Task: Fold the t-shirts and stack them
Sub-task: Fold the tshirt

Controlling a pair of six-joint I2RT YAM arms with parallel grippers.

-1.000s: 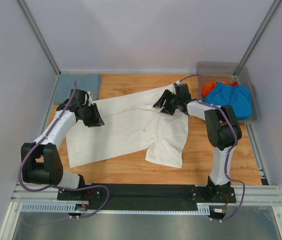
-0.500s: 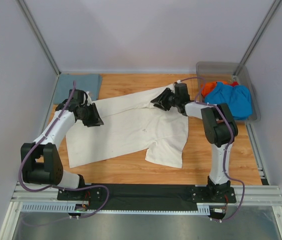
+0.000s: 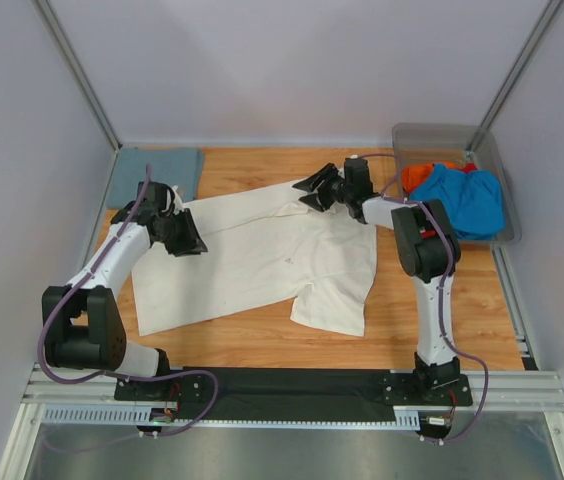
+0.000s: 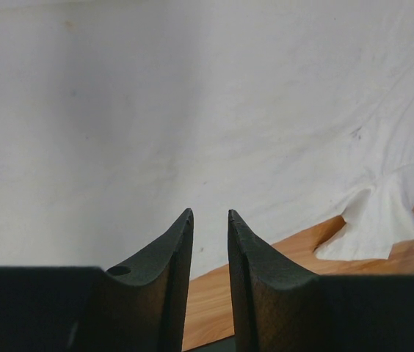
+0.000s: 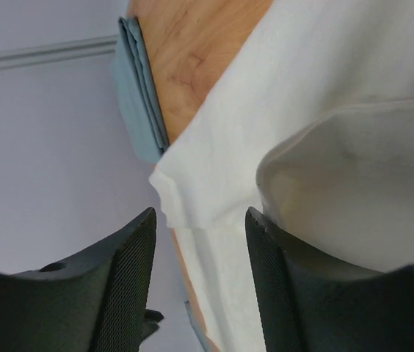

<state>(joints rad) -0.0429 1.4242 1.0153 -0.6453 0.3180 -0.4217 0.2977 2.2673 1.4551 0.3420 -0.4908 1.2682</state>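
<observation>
Centrally, the bench (image 3: 462, 320) carried the white shirt (image 3: 252, 260), spread flat. Blue shirt (image 3: 467, 200) lay in the bin (image 3: 432, 133). Right tool (image 3: 314, 190) was spread over the shirt's far edge; left tool (image 4: 210, 217) hovered nearly pressed together, pinching nothing.

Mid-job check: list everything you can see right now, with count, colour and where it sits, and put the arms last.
Cream-white t-shirt: one, cream-white, spread flat across the middle of the table.
Grey-blue t-shirt: one, dull grey-blue, folded at the far left corner.
Blue t-shirt: one, bright blue, bunched in the bin.
Orange-red t-shirt: one, orange-red, beside the blue one in the bin.
Bin: one, clear grey plastic, far right corner.
Table: one, wood-toned, under everything.
Left pincer: one, black, over the cream shirt's left part, fingers narrowly apart.
Right pincer: one, black, at the shirt's far edge, open, a cloth fold by one finger.
</observation>
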